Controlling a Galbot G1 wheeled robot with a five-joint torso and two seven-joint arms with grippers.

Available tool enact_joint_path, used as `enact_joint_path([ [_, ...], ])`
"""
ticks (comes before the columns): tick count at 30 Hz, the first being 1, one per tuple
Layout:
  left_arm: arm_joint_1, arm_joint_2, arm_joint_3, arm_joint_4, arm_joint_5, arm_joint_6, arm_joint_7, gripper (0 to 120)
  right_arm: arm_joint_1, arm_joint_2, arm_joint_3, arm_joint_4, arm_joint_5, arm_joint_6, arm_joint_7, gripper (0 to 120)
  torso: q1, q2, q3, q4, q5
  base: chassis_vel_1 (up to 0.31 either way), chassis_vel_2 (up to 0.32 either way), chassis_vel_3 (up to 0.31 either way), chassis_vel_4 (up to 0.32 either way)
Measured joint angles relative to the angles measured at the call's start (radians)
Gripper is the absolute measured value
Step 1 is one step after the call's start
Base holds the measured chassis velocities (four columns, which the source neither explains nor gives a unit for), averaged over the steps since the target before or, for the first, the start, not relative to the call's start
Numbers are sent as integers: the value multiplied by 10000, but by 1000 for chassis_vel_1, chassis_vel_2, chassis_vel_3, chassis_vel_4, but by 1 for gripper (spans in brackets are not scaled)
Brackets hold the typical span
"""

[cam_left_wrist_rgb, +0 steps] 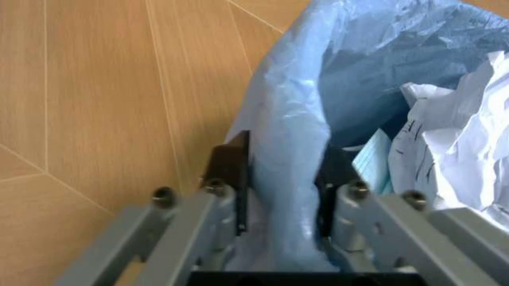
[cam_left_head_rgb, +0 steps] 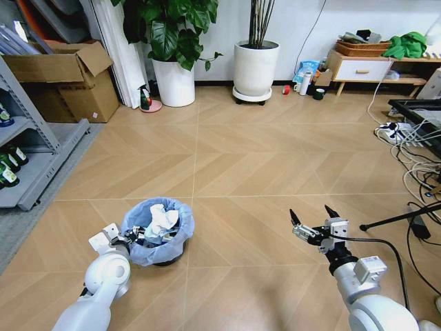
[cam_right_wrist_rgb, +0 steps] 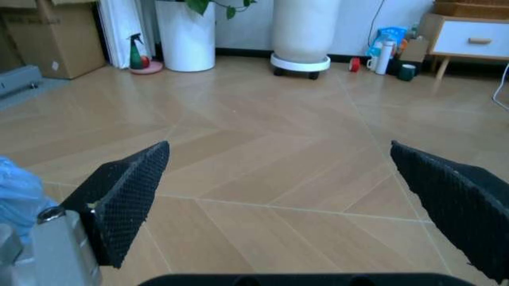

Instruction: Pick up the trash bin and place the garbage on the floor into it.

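The trash bin (cam_left_head_rgb: 160, 233), small, round and lined with a crinkly light-blue bag, stands on the floor (cam_left_head_rgb: 241, 165) at the lower left. Crumpled white paper garbage (cam_left_head_rgb: 162, 219) lies inside it. My left gripper (cam_left_head_rgb: 132, 236) is opening around the bin's near-left rim. In the left wrist view its two fingers (cam_left_wrist_rgb: 229, 179) straddle the blue bag-covered rim (cam_left_wrist_rgb: 290, 179), with white paper (cam_left_wrist_rgb: 453, 155) inside the bin. My right gripper (cam_left_head_rgb: 313, 218) hovers open over bare boards to the bin's right. Its black pads (cam_right_wrist_rgb: 127, 199) stand wide apart with nothing between them.
Two large white plant pots (cam_left_head_rgb: 256, 69) stand by the far wall. Cardboard boxes (cam_left_head_rgb: 65, 79) and a metal shelf (cam_left_head_rgb: 27, 165) are on the left. A low wooden cabinet (cam_left_head_rgb: 362, 69), cables and a power strip (cam_left_head_rgb: 396, 131) lie on the right.
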Motion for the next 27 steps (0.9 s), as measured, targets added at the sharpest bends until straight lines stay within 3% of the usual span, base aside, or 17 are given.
enact_joint_path([
  [1, 0, 0, 0, 0, 0, 0, 0, 22, 0, 0, 0, 0, 0, 0, 0, 100, 0, 0, 0, 0, 0, 0, 0, 0, 0],
  [7, -5, 44, 50, -219, -10, -104, -94, 53, 3, 81, -18, -86, -52, 74, -41, 100, 0, 0, 0, 0, 0, 0, 0, 0, 0],
  [14, 149, 104, 59, -837, 212, -424, -68, 79, 116, 75, 48, -42, 72, 35, -40, 100, 0, 0, 0, 1, 0, 0, 0, 0, 0],
  [17, 323, 127, 55, -1154, 847, -676, 323, 87, 150, 81, 152, 27, 184, -84, -35, 100, 0, 0, 0, 1, 1, 0, 0, 0, 0],
  [20, 835, 139, -140, -1612, 3023, -1191, 1806, 101, 147, 183, 347, 132, 320, -271, -33, 100, 0, 0, 0, 0, 0, 0, 0, 0, 0],
  [21, 835, 139, -140, -1612, 3023, -1191, 1806, 101, 147, 183, 347, 132, 320, -271, -33, 100, 0, 0, 0, 0, 0, 0, 0, 0, 0],
  [24, 1577, 34, -544, -2157, 4714, -1580, 2939, 109, 130, 296, 503, 210, 345, -342, -33, 100, 0, 0, 0, 0, 3, 0, 0, 0, 0],
  [27, 2261, -192, -931, -2685, 5475, -1751, 3602, 112, 118, 378, 639, 305, 351, -398, -34, 100, 0, 0, 0, -1, -3, 0, 0, 0, 0],
])
